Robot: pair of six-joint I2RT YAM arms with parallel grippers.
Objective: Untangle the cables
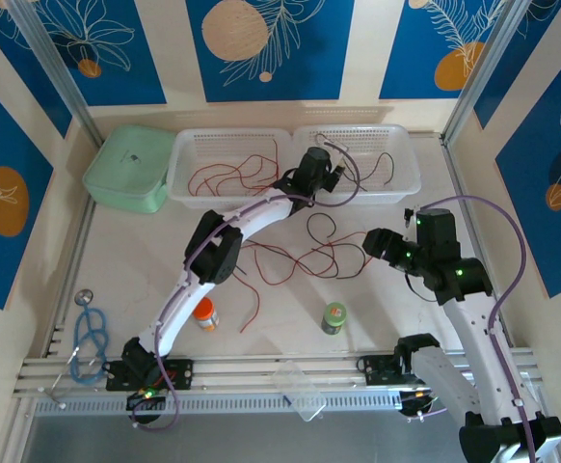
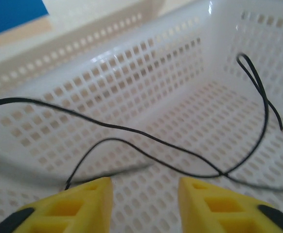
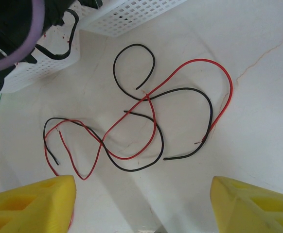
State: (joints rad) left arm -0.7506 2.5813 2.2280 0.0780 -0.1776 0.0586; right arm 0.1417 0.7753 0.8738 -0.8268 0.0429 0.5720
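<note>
A tangle of red and black cables [image 1: 300, 256] lies on the table in front of the baskets. In the right wrist view a red cable [image 3: 190, 63] and a black cable [image 3: 207, 104] cross each other several times. My right gripper [image 3: 141, 208] hovers open above them, nothing between its yellow fingers [image 3: 29, 201]. My left gripper [image 1: 327, 166] reaches into the right white basket [image 1: 396, 183]. It is open [image 2: 145, 204] just above a loose black cable [image 2: 146, 138] on the basket floor. Red cables [image 1: 227, 176] lie in the left basket [image 1: 186, 145].
A green lidded box [image 1: 131, 169] stands left of the baskets. An orange-capped bottle [image 1: 204, 313] and a green-capped bottle [image 1: 333, 317] stand on the near table. Blue looped tubing [image 1: 90, 333] lies at the near left. A clear plastic piece [image 1: 300, 391] rests on the front rail.
</note>
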